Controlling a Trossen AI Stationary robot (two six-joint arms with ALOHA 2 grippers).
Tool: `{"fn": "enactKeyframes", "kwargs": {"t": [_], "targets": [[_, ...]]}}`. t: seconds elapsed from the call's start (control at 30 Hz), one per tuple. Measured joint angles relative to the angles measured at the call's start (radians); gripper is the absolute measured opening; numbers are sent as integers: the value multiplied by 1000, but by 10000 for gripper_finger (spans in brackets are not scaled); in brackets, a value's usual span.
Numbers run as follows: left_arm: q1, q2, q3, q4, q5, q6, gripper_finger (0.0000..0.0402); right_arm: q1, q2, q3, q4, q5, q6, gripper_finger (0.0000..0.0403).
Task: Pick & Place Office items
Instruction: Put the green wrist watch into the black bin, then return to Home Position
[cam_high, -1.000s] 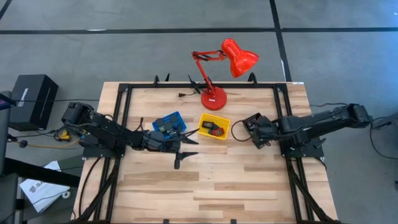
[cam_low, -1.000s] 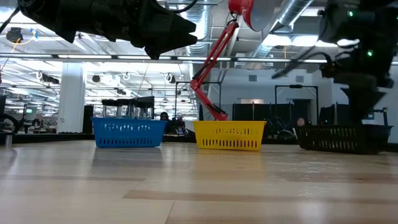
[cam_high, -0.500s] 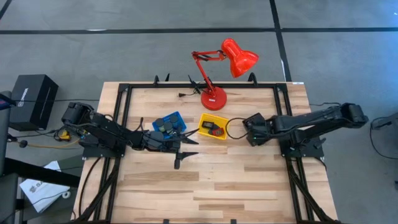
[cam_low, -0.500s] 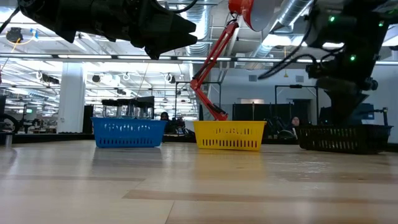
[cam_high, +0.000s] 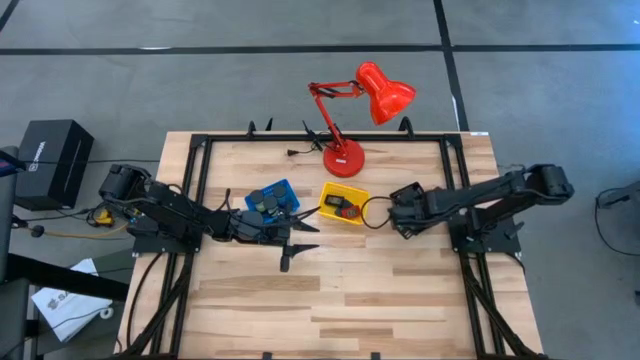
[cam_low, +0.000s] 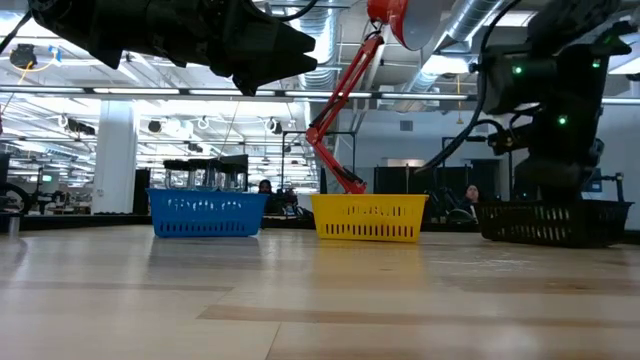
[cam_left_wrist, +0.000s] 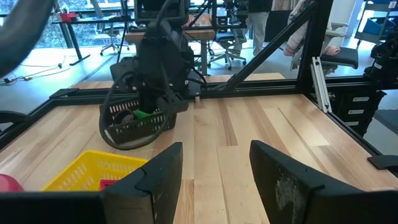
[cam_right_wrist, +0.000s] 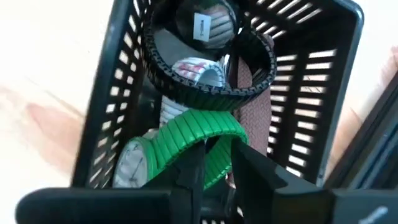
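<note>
A black slatted basket (cam_right_wrist: 112, 81) (cam_left_wrist: 127, 134) (cam_low: 550, 222) stands right of the yellow tray. It holds several office items. A green ribbed band (cam_right_wrist: 193, 134) with a round white dial lies on top. A black ribbed ring (cam_right_wrist: 205, 93) and a brown strap (cam_right_wrist: 255, 118) lie beside it. My right gripper (cam_right_wrist: 217, 163) (cam_high: 400, 212) reaches down into the basket, shut on the green band. My left gripper (cam_left_wrist: 214, 165) (cam_high: 299, 243) hangs open above the table, in front of the blue tray. My right gripper pinches the green band's near curve (cam_right_wrist: 217, 149) between its two fingers, which come from above and point down into the basket. The band lies on the other items in the basket, with its dial end beside the basket wall.
The blue tray (cam_high: 272, 196) and the yellow tray (cam_high: 343, 202) stand side by side mid-table; the yellow one holds a red and a dark piece. The red desk lamp (cam_high: 345, 157) stands behind them. Black frame rails run along the table's edges. Bare wood lies toward the near edge.
My right arm has swung toward the table's left and come down over the black basket. My left arm has kept still.
</note>
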Motion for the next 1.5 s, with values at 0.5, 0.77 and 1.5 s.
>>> {"fn": "enactKeyframes", "kwargs": {"t": [0.5,0.77,1.5], "targets": [[0,0,0,0,0,0,181,3,-131,289,-228,-21,-214,71],[-13,0,0,0,0,0,181,88,-246,300,-148,-22,-603,71],[-5,-587,-276,-45,-174,57,181,200,-859,-156,659,-199,-795,71]]}}
